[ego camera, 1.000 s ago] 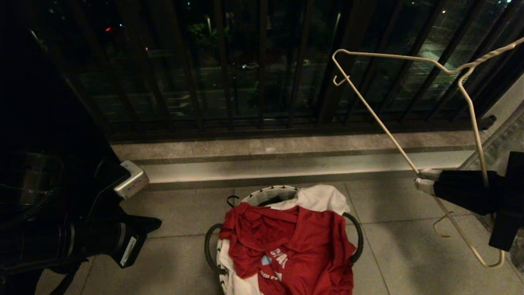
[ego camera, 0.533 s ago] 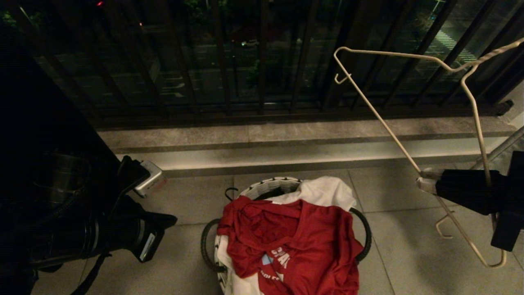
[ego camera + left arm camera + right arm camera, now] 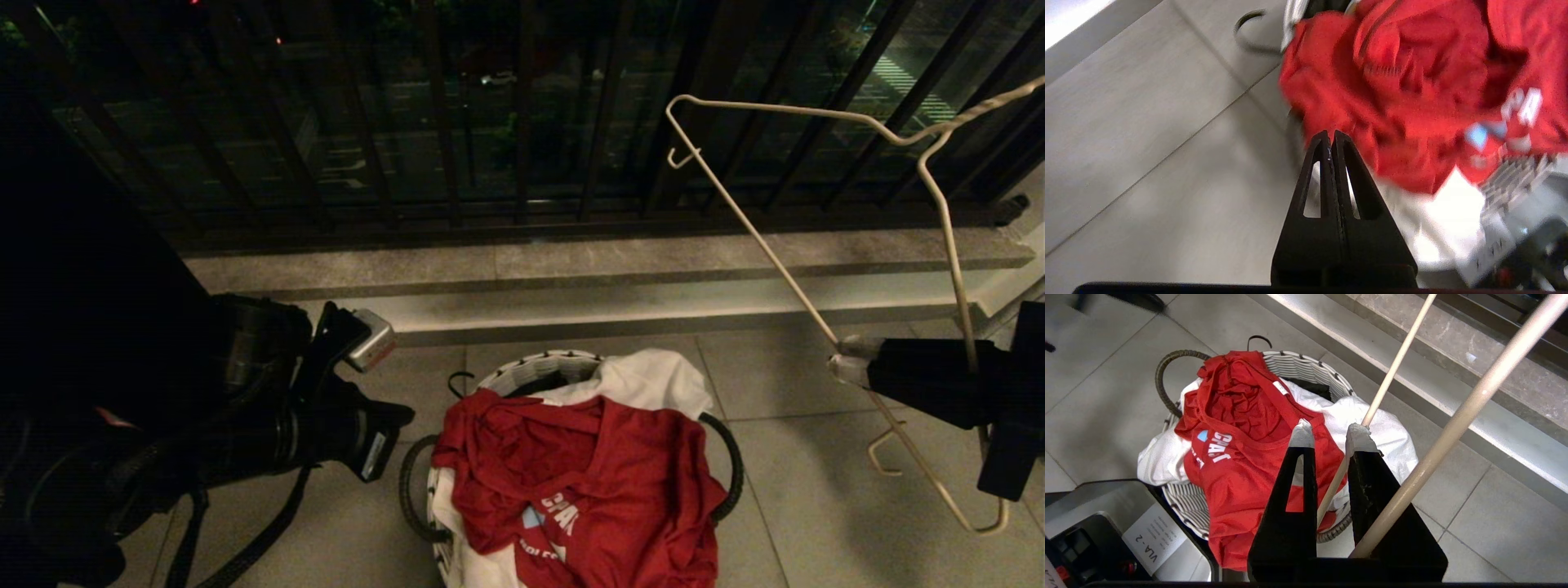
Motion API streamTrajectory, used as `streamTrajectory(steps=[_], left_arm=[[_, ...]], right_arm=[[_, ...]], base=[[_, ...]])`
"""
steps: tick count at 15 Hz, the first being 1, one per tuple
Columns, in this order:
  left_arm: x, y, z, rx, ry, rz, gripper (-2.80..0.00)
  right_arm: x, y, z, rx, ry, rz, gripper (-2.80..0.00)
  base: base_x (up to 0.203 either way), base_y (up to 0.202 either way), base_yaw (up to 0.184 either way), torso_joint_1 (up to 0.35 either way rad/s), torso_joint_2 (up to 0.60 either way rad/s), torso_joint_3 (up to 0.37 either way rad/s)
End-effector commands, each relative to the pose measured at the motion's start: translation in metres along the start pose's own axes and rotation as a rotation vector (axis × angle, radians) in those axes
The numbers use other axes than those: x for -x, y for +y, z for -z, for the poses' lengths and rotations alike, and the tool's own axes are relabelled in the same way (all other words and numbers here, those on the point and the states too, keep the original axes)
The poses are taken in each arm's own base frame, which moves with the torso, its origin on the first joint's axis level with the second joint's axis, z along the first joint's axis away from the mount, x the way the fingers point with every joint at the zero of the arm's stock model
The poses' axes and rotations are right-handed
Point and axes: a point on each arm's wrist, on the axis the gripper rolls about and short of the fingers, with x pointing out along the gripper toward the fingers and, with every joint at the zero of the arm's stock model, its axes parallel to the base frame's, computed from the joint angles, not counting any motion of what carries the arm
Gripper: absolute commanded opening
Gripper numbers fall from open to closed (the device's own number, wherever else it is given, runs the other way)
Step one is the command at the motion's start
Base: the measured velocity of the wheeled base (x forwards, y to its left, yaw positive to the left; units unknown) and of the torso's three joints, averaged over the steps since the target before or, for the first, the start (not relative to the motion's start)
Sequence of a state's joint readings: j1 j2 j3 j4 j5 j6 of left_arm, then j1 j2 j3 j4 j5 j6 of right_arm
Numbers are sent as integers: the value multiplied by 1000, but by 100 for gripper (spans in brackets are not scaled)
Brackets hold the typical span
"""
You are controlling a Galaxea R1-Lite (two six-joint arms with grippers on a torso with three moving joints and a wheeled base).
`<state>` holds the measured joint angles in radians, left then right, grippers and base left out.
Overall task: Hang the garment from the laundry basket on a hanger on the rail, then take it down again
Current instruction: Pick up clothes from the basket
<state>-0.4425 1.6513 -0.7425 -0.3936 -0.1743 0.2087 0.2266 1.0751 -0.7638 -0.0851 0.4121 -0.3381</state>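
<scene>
On the tiled floor (image 3: 816, 523) before the dark balcony railing (image 3: 522, 122), the laundry basket (image 3: 539, 369) stands heaped with clothes. Across its top lies the red T-shirt (image 3: 604, 482), crumpled, collar toward the railing and lettering toward the robot, over a white T-shirt (image 3: 653, 380). Off to the right, the right tool (image 3: 1327, 437) clamps the white wire hanger (image 3: 784, 261) by one thin bar, its twisted neck pointing up and right. Beside the basket's left edge, the left tool (image 3: 1331, 136) hangs clenched, empty.
</scene>
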Motion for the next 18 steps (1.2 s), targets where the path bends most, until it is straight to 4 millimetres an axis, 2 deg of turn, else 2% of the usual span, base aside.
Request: streamTrajectory(steps=[1,3,6,7,18], left_arm=[[-36,-4,9,5,52,28,-280],[-55,-7,-7,54,2,25,-280],[-75,-12,-8,85,10,42,-280],[-80,-13,-5,86,22,45,0],[-109,-14,-4,126,39,56,0]], right_arm=[[0,0,0,3,-3,-2,-280],[3,1,-2,11,-16,1,-280],[7,2,-4,16,-27,4,-280],[6,2,-3,14,-23,2,-280],[4,1,-4,12,-22,2,-280]], base=[[0,0,0,0,0,0],[0,0,0,0,0,0],[0,0,0,0,0,0],[0,0,0,0,0,0],[0,0,0,0,0,0]])
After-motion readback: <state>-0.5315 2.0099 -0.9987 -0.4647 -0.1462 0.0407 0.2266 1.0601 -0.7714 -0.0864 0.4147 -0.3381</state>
